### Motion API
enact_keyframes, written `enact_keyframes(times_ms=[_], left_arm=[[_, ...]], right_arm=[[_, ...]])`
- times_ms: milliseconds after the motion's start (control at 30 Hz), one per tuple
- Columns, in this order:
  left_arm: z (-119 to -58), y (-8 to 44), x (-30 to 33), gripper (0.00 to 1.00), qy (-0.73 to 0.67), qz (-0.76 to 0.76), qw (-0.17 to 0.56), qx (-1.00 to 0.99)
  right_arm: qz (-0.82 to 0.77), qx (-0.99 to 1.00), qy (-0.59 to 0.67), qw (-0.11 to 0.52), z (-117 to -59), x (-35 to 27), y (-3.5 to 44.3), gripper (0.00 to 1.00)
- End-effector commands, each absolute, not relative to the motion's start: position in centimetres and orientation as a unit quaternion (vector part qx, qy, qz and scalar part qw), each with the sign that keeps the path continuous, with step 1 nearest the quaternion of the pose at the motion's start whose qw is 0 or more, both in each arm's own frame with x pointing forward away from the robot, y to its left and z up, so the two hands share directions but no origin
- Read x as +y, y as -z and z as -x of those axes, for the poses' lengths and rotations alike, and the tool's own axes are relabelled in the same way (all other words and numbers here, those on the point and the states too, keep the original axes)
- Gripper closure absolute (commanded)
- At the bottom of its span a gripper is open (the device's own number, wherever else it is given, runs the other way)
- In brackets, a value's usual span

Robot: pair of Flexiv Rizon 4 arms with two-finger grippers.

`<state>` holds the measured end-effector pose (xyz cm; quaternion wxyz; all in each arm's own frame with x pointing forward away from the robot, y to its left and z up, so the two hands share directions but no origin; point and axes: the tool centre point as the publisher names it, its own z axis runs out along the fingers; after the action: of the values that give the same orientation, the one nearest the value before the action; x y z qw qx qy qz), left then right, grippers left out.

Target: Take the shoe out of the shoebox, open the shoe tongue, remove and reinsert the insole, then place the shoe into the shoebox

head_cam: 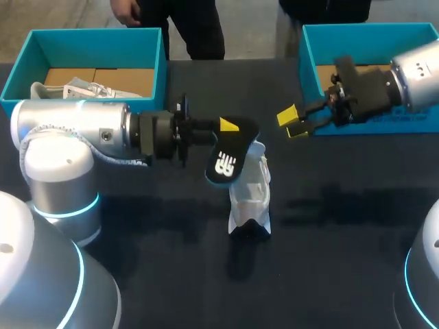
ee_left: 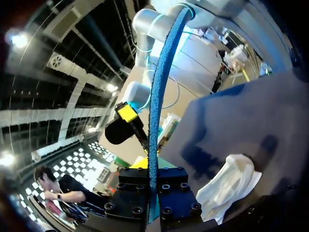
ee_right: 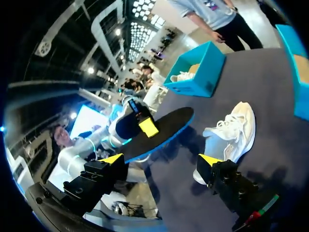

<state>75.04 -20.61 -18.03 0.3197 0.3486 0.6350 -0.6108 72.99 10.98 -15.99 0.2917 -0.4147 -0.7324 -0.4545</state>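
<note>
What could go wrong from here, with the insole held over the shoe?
1. The left gripper pinches the insole near one end only, so the insole may twist or slip when it is pushed in.
2. The shoe lies loose on the table. The right gripper is open and apart from it, so the shoe could slide or tip under the push.
</note>
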Motion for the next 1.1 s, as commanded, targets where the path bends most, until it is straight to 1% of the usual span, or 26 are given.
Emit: enact_keyframes(times_ms=[33, 233, 867, 933, 1100], left_arm=[[-74.7, 18.0, -19.9, 1.0, 0.623, -0.342, 0.297, 0.638], [-73.8, 18.0, -19.5, 1.0, 0.641, -0.318, 0.277, 0.642], [-73.8, 18.0, -19.5, 1.0, 0.641, -0.318, 0.277, 0.642], [-73.8, 18.0, -19.5, 1.0, 0.641, -0.318, 0.277, 0.642], [-73.4, 18.6, -19.7, 1.0, 0.674, -0.292, 0.254, 0.629]], right_arm=[[0.396, -0.75, 0.445, 0.287, -72.8, 10.8, 15.8, 0.0], [0.404, -0.752, 0.436, 0.284, -72.3, 10.6, 16.0, 0.0], [0.404, -0.752, 0.436, 0.284, -72.3, 10.6, 16.0, 0.0], [0.39, -0.768, 0.44, 0.253, -72.3, 10.3, 16.4, 0.0], [0.364, -0.78, 0.464, 0.209, -71.9, 9.5, 17.5, 0.0]])
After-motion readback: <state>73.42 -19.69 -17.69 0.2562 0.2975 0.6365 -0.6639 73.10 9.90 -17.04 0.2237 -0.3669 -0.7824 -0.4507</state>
